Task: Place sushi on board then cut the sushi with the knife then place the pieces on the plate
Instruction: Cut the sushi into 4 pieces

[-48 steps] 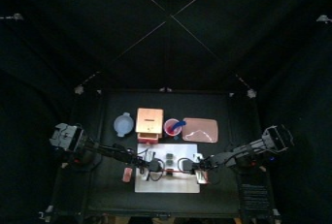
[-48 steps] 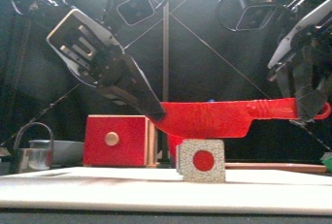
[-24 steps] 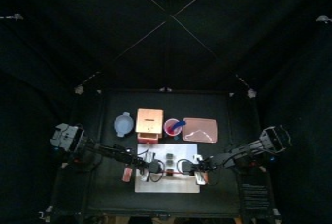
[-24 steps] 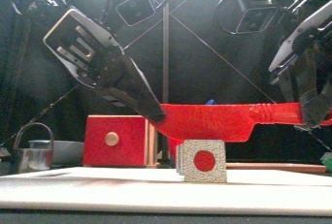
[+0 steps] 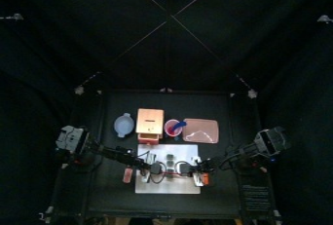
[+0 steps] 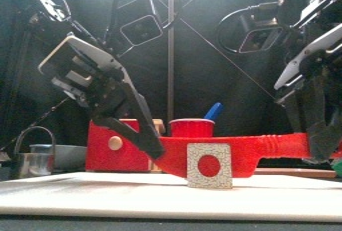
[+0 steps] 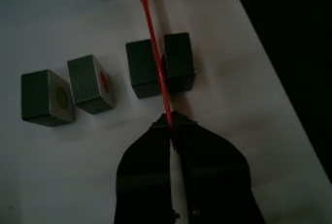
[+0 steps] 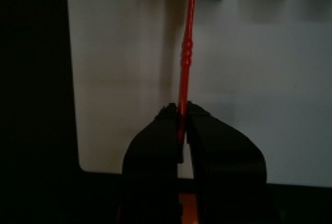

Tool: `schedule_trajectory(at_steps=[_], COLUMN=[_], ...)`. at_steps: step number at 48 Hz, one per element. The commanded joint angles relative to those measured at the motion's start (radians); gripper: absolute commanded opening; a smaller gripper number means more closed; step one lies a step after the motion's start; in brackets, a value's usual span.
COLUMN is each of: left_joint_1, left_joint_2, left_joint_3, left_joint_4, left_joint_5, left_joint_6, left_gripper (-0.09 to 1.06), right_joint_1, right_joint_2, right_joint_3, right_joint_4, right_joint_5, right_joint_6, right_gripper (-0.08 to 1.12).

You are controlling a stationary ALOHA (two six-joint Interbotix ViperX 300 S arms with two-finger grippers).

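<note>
Nearest the front, between the two pincers, a sushi piece [image 6: 205, 165] stands on the white cutting board [image 6: 80, 183], its white end face with a red dot turned forward. Just behind it the red knife [image 6: 254, 147] lies level above the board. The left pincer [image 7: 173, 123] is pinched tight on the blade's tip end, and the right pincer [image 8: 182, 112] is pinched tight on the handle. Just ahead of the left pincer the blade is down between two small sushi pieces [image 7: 146, 65]. A small piece [image 7: 91, 82] sits beside them and another small piece [image 7: 46, 97] next to it, both clear of the blade. Beyond the pincers, on the counter [image 5: 221, 107], stand a wooden box with a red drawer front [image 6: 120, 143] and a red cup [image 6: 194, 127] holding a blue knife [image 6: 211, 111]. A metal pail [image 6: 38, 160] stands out past the left pincer. The pink tray [image 5: 202, 130] lies behind the board on the right pincer's side.
</note>
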Motion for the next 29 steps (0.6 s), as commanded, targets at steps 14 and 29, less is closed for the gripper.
schedule_trajectory(at_steps=[14,29], left_joint_1=[0.002,0.012], left_joint_2=[-0.025,-0.152], left_joint_3=[0.003,-0.012], left_joint_4=[0.006,0.035], left_joint_5=[0.051,0.061], left_joint_6=[0.005,0.005], left_gripper=[0.32,0.32], right_joint_1=[0.014,0.0], right_joint_2=[-0.009,-0.132], right_joint_3=[-0.023,-0.044], right_joint_4=[-0.005,-0.049], right_joint_5=[0.002,0.084], right_joint_6=[-0.006,-0.005], right_gripper=[0.3,0.3])
